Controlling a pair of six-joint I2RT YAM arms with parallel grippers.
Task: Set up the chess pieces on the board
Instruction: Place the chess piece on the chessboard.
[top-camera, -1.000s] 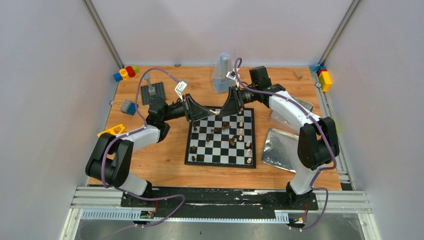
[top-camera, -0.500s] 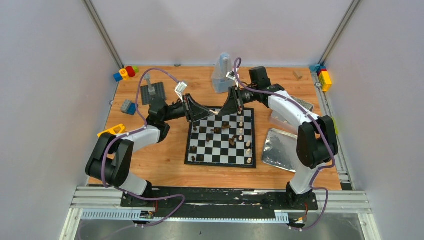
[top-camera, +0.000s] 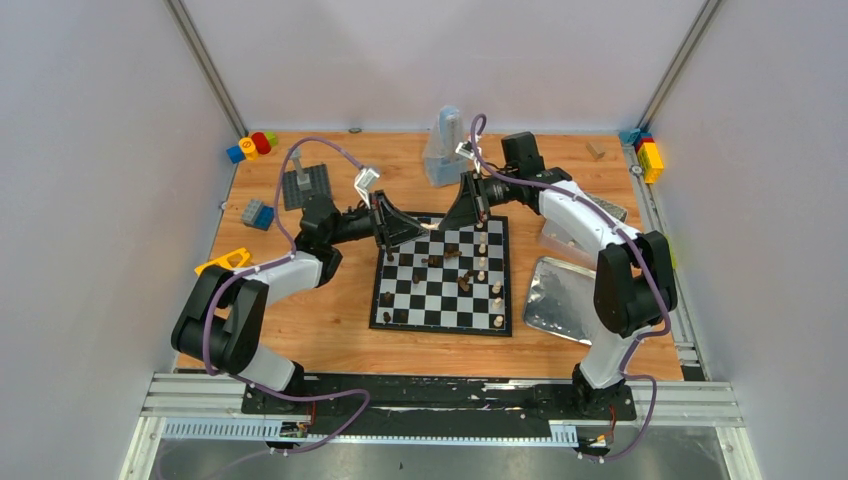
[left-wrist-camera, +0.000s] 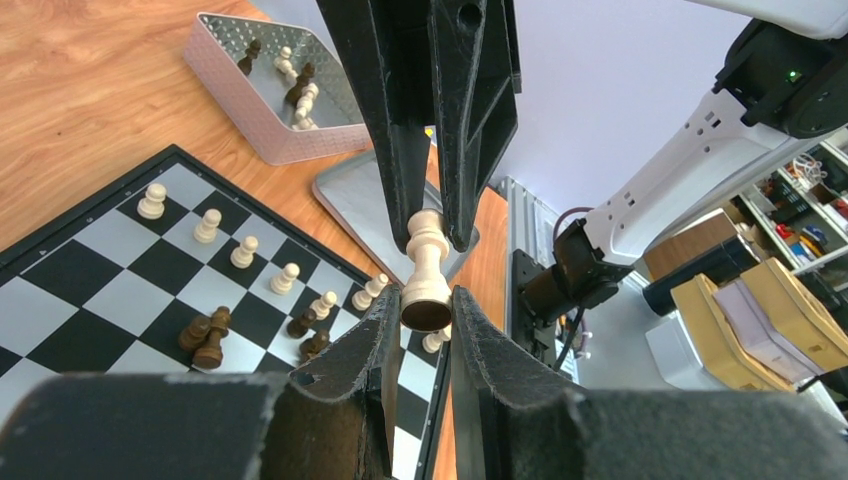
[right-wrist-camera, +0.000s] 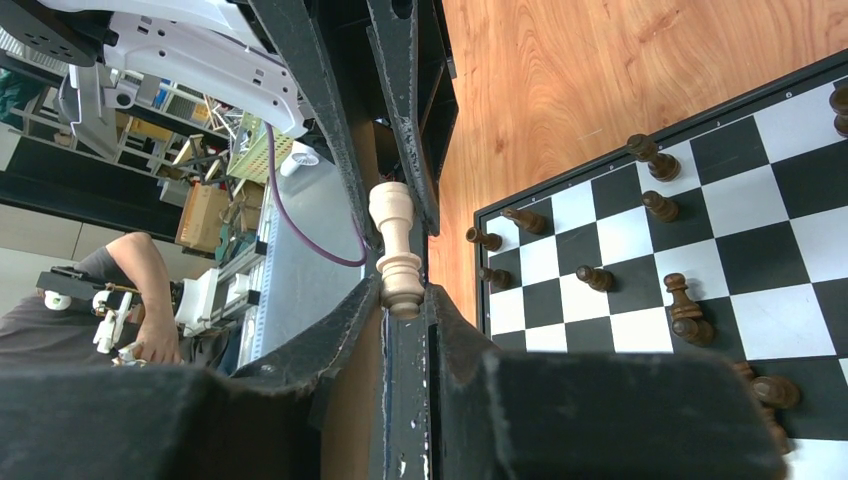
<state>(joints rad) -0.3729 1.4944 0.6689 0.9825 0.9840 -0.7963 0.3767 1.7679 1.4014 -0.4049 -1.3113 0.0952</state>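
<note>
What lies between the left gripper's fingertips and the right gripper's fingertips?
One pale chess piece bridges the left gripper and right gripper, one end in each; both wrist views show it.

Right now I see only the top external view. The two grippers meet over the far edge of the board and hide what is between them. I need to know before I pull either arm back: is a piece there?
Observer: Yes. In the left wrist view a cream piece hangs in the air, its wide base clamped by the left gripper.
Operator: Does the right one have it too?
Observer: Yes. The right wrist view shows the right gripper shut on the narrow head end, so both hold it.
Operator: Any pieces off the board?
Observer: Several dark and cream pieces lie in a plastic box beyond the board.
</note>
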